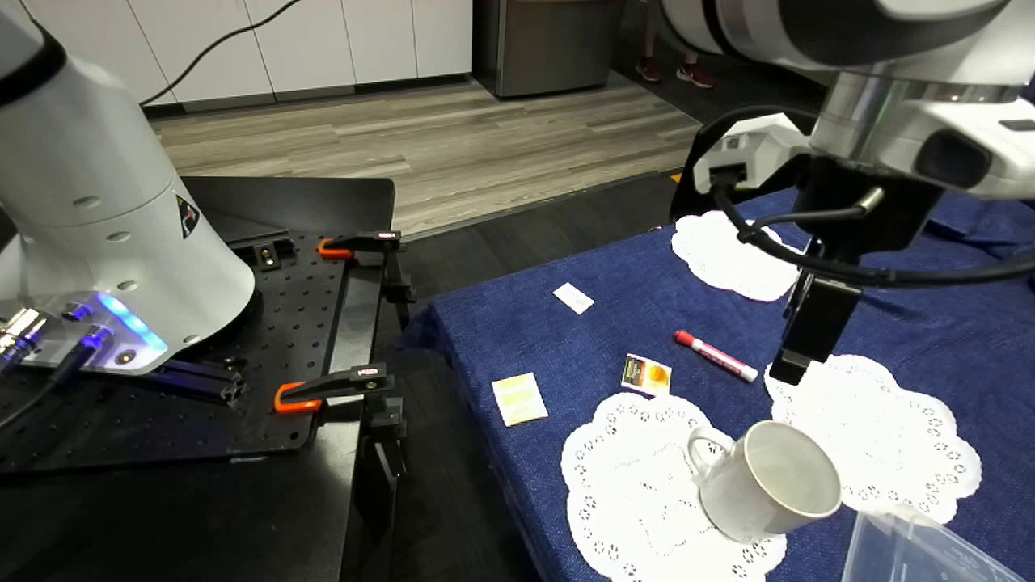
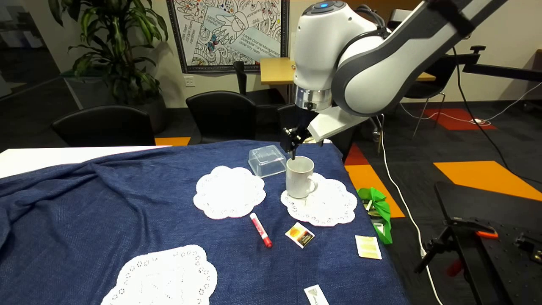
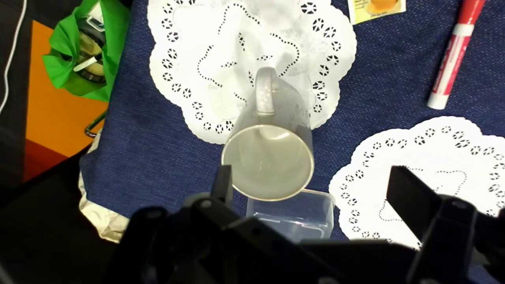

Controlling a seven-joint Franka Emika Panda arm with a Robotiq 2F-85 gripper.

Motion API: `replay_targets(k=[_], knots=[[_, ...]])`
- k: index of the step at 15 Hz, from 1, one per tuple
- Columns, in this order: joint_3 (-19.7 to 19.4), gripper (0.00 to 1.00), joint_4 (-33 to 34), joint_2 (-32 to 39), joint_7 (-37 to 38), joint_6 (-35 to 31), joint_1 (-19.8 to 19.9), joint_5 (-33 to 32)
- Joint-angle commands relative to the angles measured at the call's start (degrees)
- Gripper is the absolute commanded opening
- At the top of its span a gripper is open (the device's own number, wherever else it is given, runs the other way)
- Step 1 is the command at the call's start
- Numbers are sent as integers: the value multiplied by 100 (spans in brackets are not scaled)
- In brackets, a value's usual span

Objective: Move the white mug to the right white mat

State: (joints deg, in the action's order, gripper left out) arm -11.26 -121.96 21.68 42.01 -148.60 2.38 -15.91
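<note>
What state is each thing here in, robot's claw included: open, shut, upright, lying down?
Gripper: open
White mug: upright, looks empty inside
Mat under mug: lying flat
Mat beside that: lying flat
Third mat: laid out
Red marker: capped, lying down
Clear plastic box: apparently upside down
Printed packet: lying flat; sealed or not, unclear
Green bag: open, things inside
Robot's base light: lit blue

The white mug (image 2: pixel 297 182) stands upright, the gripper (image 2: pixel 302 147) well above its rim.
</note>
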Motion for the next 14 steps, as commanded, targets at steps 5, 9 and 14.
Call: replay_targets(k=[5, 9, 14], knots=[[-173, 100, 71, 91, -83, -23, -159, 109], [-163, 100, 566, 498, 21, -27, -111, 470], [-147, 100, 1364, 1234, -160, 96, -19, 918]])
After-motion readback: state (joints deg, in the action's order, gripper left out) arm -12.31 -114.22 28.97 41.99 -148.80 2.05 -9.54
